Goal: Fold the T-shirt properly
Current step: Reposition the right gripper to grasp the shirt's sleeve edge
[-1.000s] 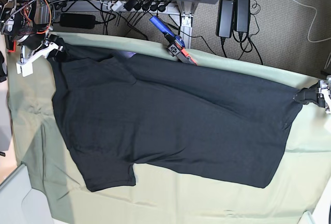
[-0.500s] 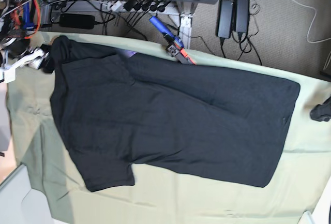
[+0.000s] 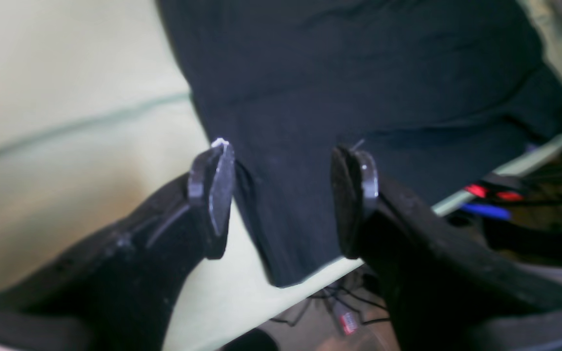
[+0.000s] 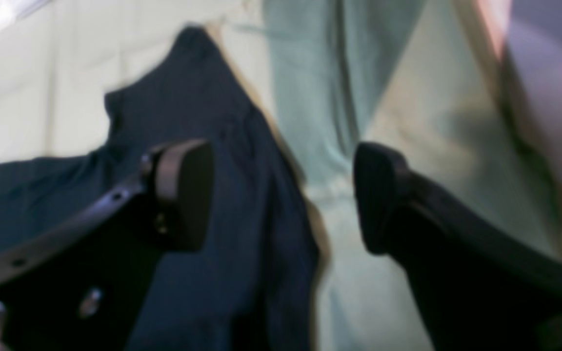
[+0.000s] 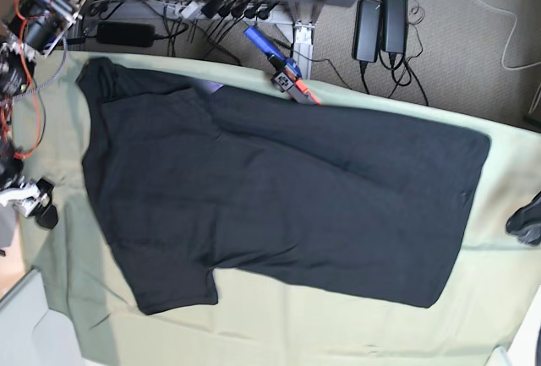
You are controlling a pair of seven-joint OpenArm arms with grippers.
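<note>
Both arms drawn back off T-shirt [image 5: 279,197], wrist views show jaws apart

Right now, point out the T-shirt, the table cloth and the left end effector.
T-shirt [image 5: 287,188], base view, middle of its body.
Table cloth [image 5: 338,324], base view, bare near strip.
Left end effector [image 3: 283,195], left wrist view, between its open fingertips.

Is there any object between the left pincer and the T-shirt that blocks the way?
No, nothing visible does. The open left pincer hangs just off the edge of the T-shirt, with only air between its pads and the cloth.

T-shirt [image 5: 279,188] flat on table cloth [image 5: 499,298]; left gripper [image 5: 526,221], right gripper [image 5: 34,203] apparently just off opposite ends.
</note>
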